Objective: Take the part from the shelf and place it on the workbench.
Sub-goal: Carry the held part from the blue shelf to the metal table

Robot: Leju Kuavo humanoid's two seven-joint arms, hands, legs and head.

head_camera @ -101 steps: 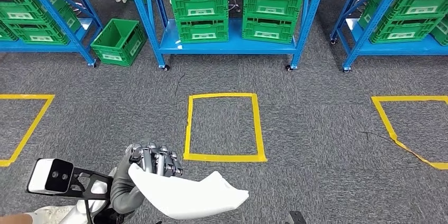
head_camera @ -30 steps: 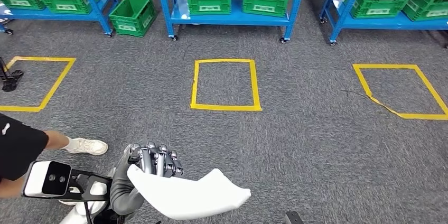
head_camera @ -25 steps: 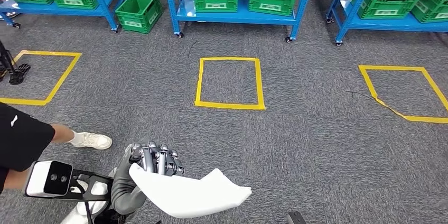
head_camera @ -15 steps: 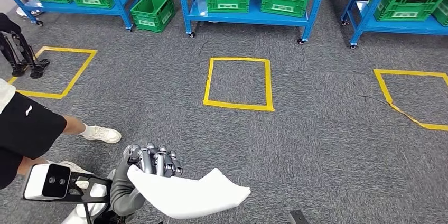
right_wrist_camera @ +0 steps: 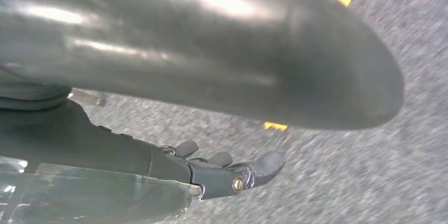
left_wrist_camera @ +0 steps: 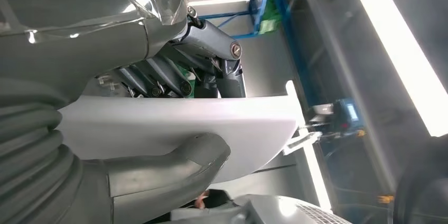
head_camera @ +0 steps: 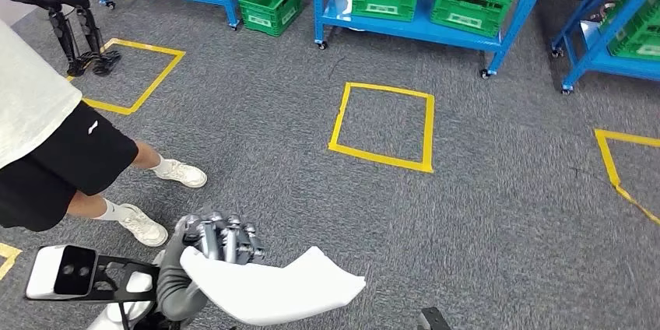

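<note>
Left hand (head_camera: 222,240): I'm clamping the white part (head_camera: 276,291) between thumb and fingers, flat, so it carries steadily.
Right hand (right_wrist_camera: 232,174): hanging over carpet, fingers loosely extended, holding nothing.
Workbench: unseen.

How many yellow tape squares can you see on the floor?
4: one full square mid-floor before the centre shelf, one upper left near the person, one cut off at right, a corner at lower left.

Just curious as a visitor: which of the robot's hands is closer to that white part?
Left. The left hand grips the white part, fingers over its edge and thumb beneath. The right hand hangs above the carpet, holding nothing.
</note>
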